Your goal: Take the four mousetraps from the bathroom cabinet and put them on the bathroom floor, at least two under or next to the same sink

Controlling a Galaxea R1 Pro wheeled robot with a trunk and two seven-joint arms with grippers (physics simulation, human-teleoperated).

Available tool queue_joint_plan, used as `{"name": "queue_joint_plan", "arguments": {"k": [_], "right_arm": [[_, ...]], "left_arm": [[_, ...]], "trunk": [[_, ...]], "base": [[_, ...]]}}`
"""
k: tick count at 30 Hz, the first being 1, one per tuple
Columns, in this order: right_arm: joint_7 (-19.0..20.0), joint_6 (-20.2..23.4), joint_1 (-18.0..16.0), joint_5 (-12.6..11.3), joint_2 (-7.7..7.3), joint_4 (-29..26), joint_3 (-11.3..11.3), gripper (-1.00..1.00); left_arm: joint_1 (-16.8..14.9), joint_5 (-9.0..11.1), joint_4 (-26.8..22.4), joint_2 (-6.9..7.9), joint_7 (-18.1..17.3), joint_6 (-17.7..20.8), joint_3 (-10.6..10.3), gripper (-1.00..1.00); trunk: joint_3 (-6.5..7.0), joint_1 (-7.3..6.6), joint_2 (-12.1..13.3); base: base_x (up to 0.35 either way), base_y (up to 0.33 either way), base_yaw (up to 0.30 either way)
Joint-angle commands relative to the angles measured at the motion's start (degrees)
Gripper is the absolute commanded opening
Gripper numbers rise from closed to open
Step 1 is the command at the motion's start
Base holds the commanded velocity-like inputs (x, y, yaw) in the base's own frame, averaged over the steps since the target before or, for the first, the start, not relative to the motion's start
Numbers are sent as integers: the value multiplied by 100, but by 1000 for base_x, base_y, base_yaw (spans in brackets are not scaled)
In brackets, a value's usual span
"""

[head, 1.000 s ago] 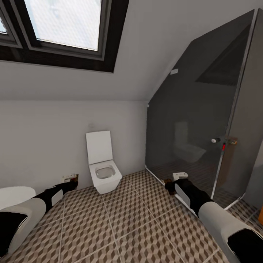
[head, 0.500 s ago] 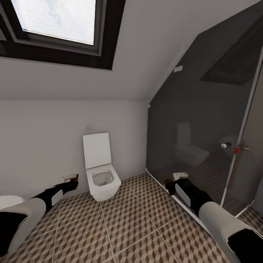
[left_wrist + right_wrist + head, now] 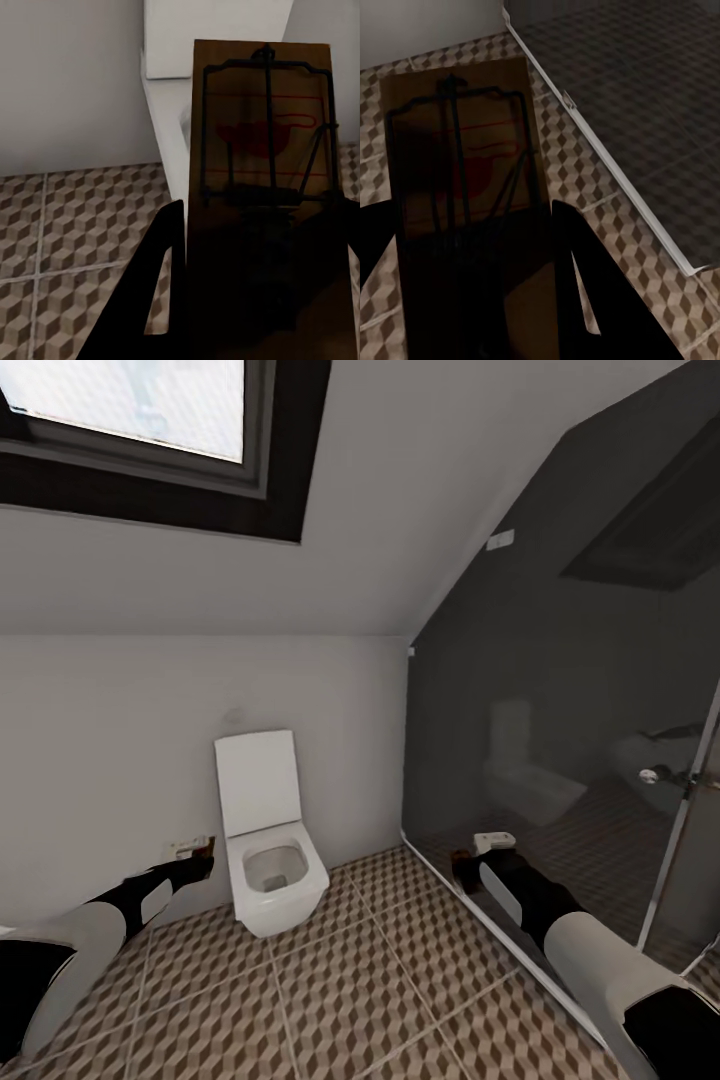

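Carrying one mousetrap in each closed gripper: left gripper (image 3: 195, 857) holding left mousetrap (image 3: 262, 187), right gripper (image 3: 480, 850) holding right mousetrap (image 3: 461, 187). Boards lengthwise along fingers, above bathroom floor (image 3: 330, 990), toilet (image 3: 265, 860) ahead.

Head high; wrists well above floor (image 3: 330, 1000)

The toilet (image 3: 262, 830) stands on the bathroom floor (image 3: 340, 990) against the back wall, between the two arms. A glass partition (image 3: 560, 690) runs along the right. Each claw, left (image 3: 192, 850) and right (image 3: 490, 844), apparently clamps a mousetrap (image 3: 262, 195) (image 3: 461, 195) above the tiles.
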Motion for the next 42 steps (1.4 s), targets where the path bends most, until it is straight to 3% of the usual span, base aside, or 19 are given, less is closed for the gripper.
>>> {"name": "queue_joint_plan", "arguments": {"k": [1, 8, 28, 42], "right_arm": [[-58, 12, -5, -80, -6, -12, 44, -100], [-63, -12, -5, -80, -8, -12, 28, -100], [-72, -9, -5, -81, -6, -12, -32, -100], [-73, 16, -5, -80, -9, -12, -32, -100]], "left_arm": [[-5, 49, 1, 1, -7, 2, -46, -100], [-5, 49, 2, 9, -1, -1, -44, -100], [-5, 49, 2, 1, -5, 1, -49, -100], [-5, 49, 2, -56, 17, -2, -52, -100]], "trunk": [[-7, 3, -3], [-7, 3, -3], [-7, 3, -3], [-7, 3, -3]], "base": [[322, 0, 0], [322, 0, 87], [302, 0, 259], [72, 0, 71]]}}
